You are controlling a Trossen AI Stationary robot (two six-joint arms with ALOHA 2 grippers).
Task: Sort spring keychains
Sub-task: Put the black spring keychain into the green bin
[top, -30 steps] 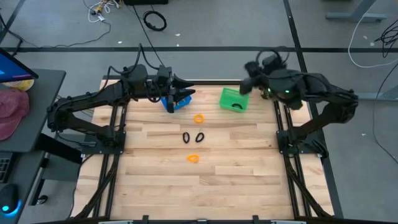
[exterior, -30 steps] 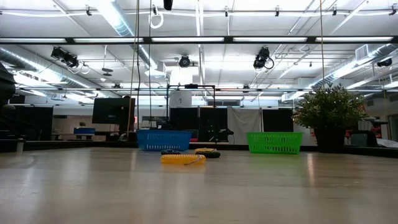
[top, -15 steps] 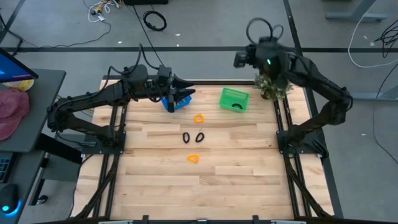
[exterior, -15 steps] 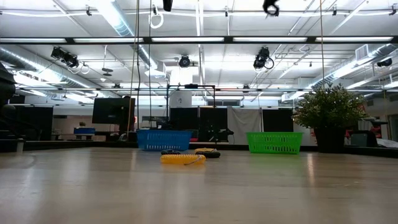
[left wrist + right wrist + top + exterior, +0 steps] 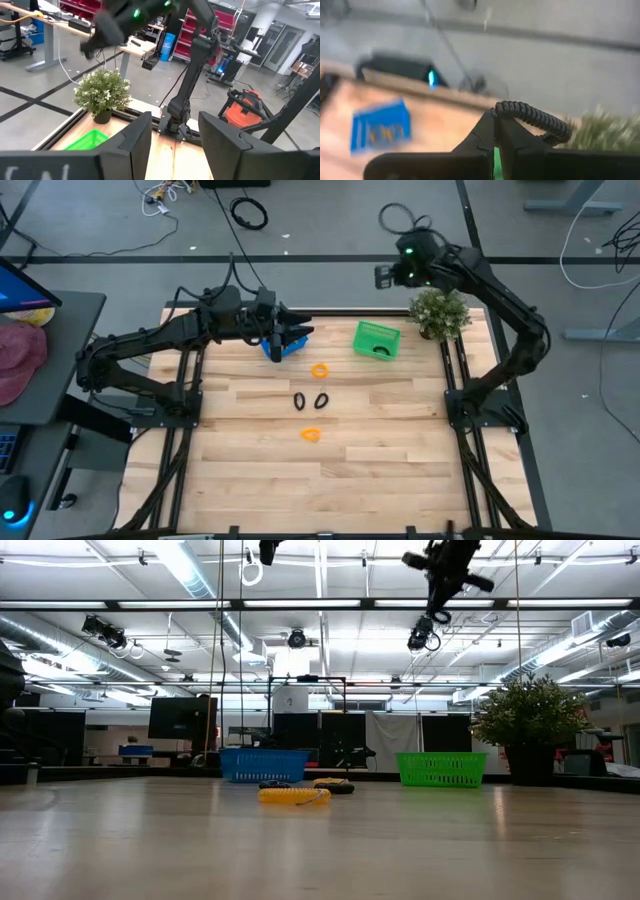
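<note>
Left gripper (image 5: pixel 298 332) jaws apart, empty, over blue basket (image 5: pixel 282 346) at 11 o'clock. Four keychains (image 5: pixel 315 400) left mid-table. Green basket (image 5: pixel 376 340), 1 o'clock. Right gripper (image 5: pixel 496 125) raised, clamped on black keychain (image 5: pixel 535 120). Roughly halfway.

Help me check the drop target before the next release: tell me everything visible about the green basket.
The green basket is a small rectangular bin of bright green plastic with slatted, ribbed walls and an open top. It stands upright on the wooden table near the far edge, right of the blue basket and left of the potted plant. A dark coiled loop, apparently a black spring keychain, lies inside it. Neither gripper touches it.
</note>
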